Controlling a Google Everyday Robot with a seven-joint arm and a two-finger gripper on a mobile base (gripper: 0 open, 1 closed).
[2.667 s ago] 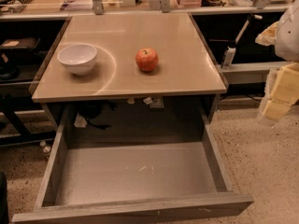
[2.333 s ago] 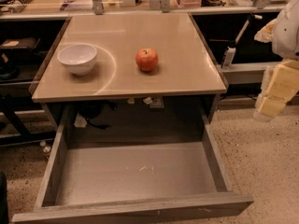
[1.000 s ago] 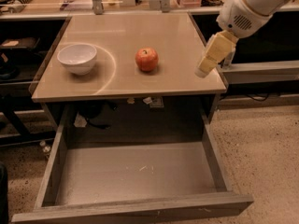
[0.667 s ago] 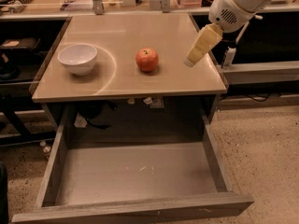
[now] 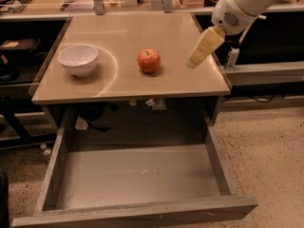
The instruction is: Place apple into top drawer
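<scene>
A small red-orange apple [image 5: 148,60] stands on the beige tabletop [image 5: 128,84], near its middle. My gripper [image 5: 192,62] hangs above the right part of the tabletop, to the right of the apple and apart from it, on a white arm coming in from the upper right. The top drawer [image 5: 135,177] is pulled wide open below the tabletop's front edge. Its grey floor is bare apart from a black cable and small pale items at the back.
A white bowl [image 5: 78,59] sits on the left of the tabletop. Black shelving stands to the left and right of the table. Clutter and cables lie along the back counter. A speckled floor shows at the right.
The arm has swung in from the far right edge of the view to above the right part of the tabletop, toward the apple. The apple, bowl and drawer have not moved.
</scene>
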